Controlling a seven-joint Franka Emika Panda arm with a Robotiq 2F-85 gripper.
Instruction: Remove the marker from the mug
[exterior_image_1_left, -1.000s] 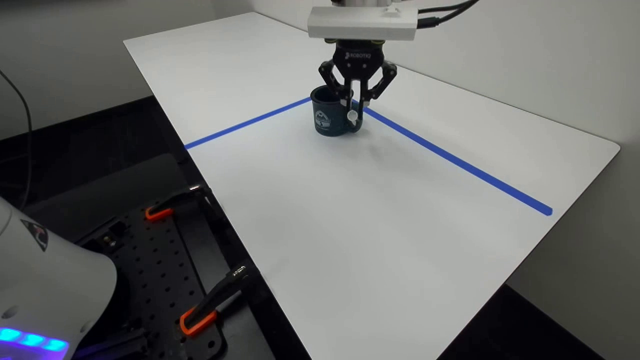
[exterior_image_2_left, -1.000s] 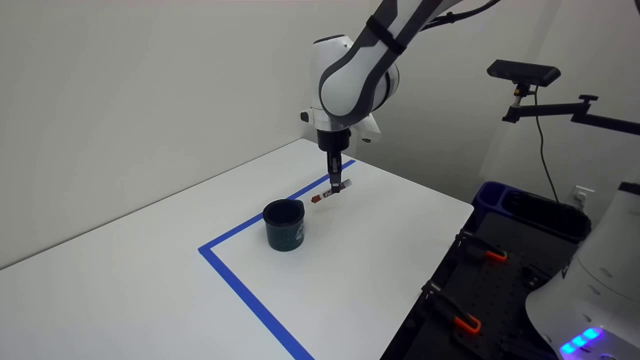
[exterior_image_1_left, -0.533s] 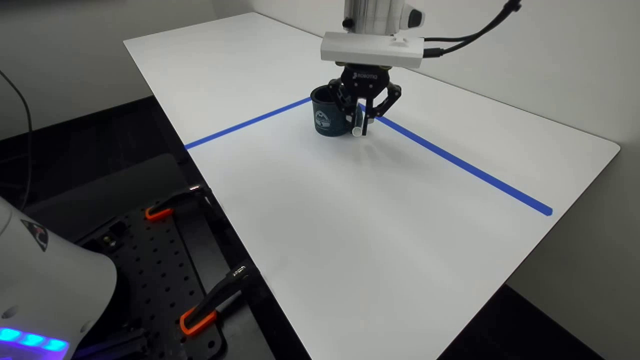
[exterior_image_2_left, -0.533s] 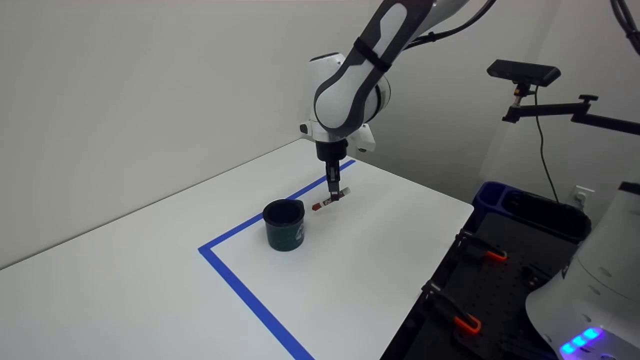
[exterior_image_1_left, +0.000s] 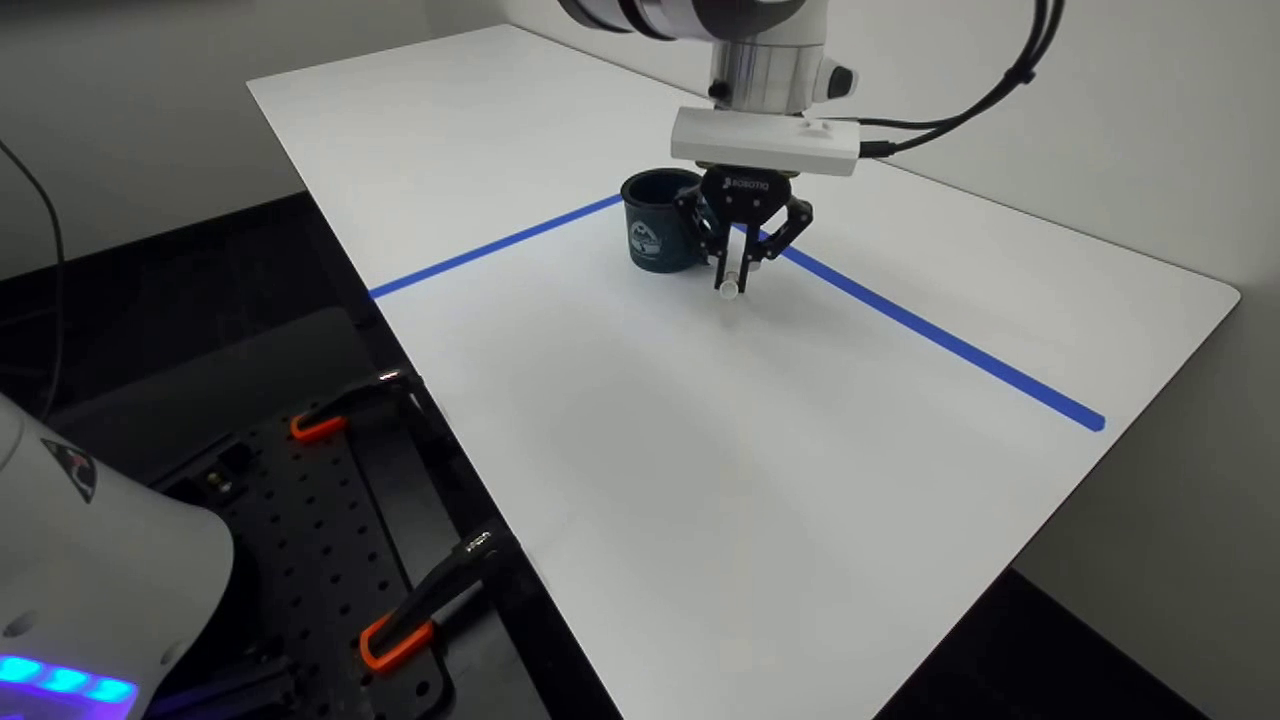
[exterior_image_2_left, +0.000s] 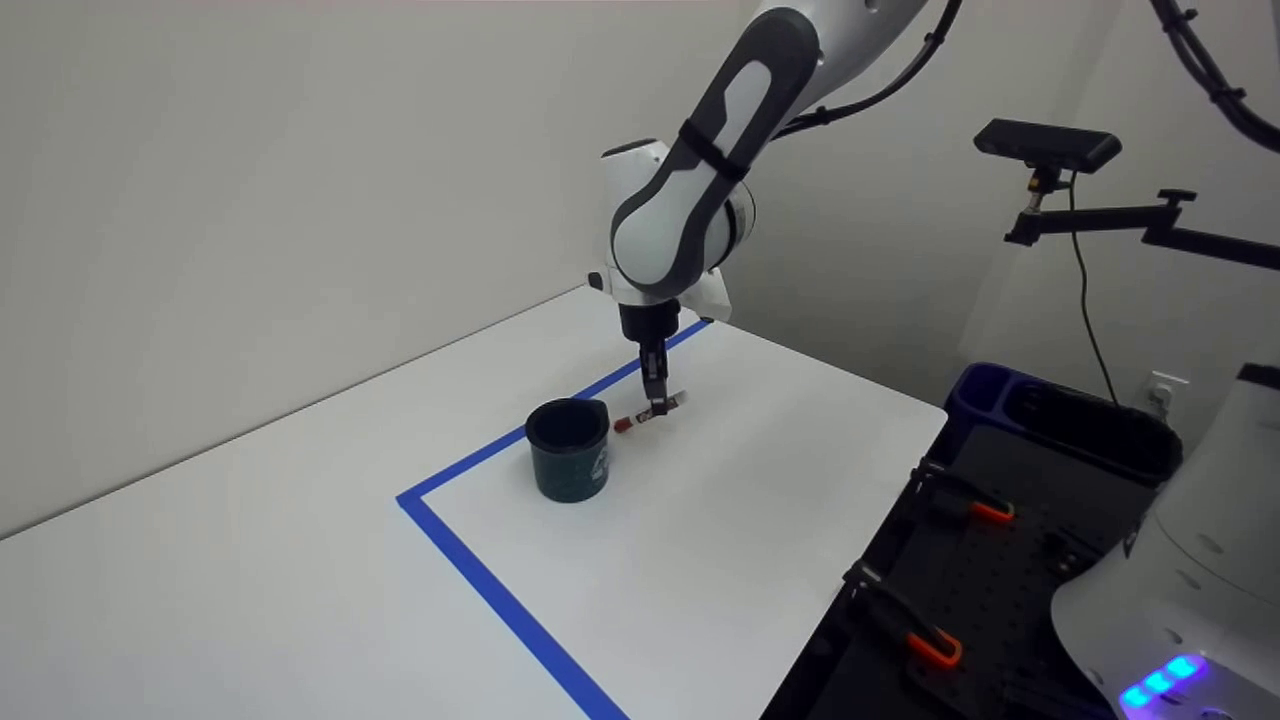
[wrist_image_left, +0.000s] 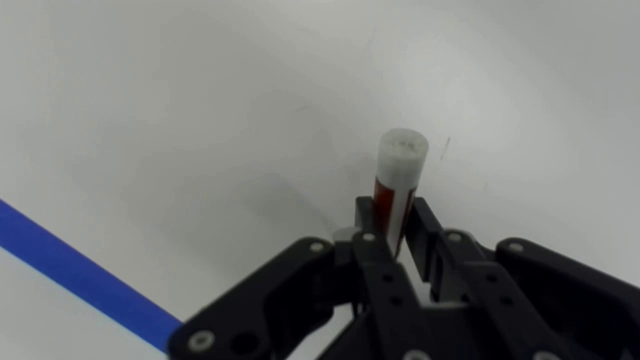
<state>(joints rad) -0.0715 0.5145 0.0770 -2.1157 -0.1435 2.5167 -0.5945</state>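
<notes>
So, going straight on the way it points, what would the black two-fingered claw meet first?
Likely the flat white tabletop, below the claw; the slanted red-and-white cylindrical marker it grips may touch first with its red end. The gap is unclear.

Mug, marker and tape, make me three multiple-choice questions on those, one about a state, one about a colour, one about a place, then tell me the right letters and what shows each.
1. How does the mug stand?
A on its side
B upright
C upside down

2. What colour is the tape?
A green
B red
C blue

3. Where is the marker?
A in the gripper
B inside the mug
C under the mug

Right letters:
1 B, since its opening faces up in both exterior views.
2 C, since it shows blue in every view.
3 A, since the wrist view shows the gripper shut on it.
</notes>
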